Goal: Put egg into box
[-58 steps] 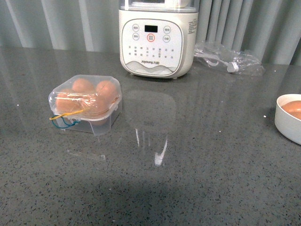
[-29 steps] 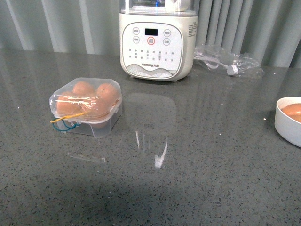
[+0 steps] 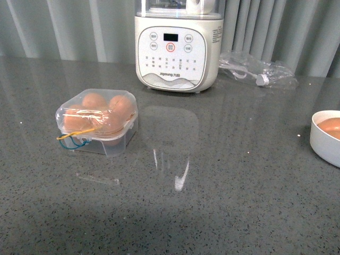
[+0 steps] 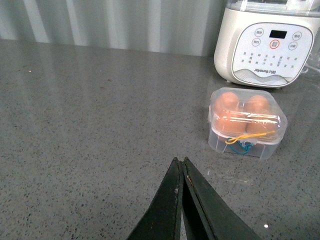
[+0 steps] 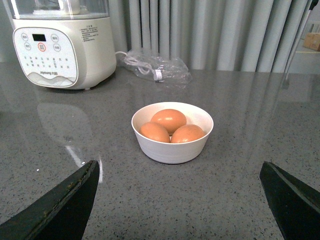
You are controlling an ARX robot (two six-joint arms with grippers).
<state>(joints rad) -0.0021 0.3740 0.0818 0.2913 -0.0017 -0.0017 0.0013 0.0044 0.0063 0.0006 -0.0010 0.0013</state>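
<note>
Grey bench point(image 3: 223, 186) lies open. Box point(image 3: 97, 121), lid down over eggs point(image 3: 121, 105), sits at ten o'clock; bowl point(image 3: 325, 139) sits fully on the bench at three o'clock. Left jaws pressed together, empty; right jaws spread wide, empty.

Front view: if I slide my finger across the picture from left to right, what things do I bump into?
The box with brown eggs inside, then the cream appliance with buttons, then the crinkly plastic bag with a cable, then the white bowl at the right edge.
</note>
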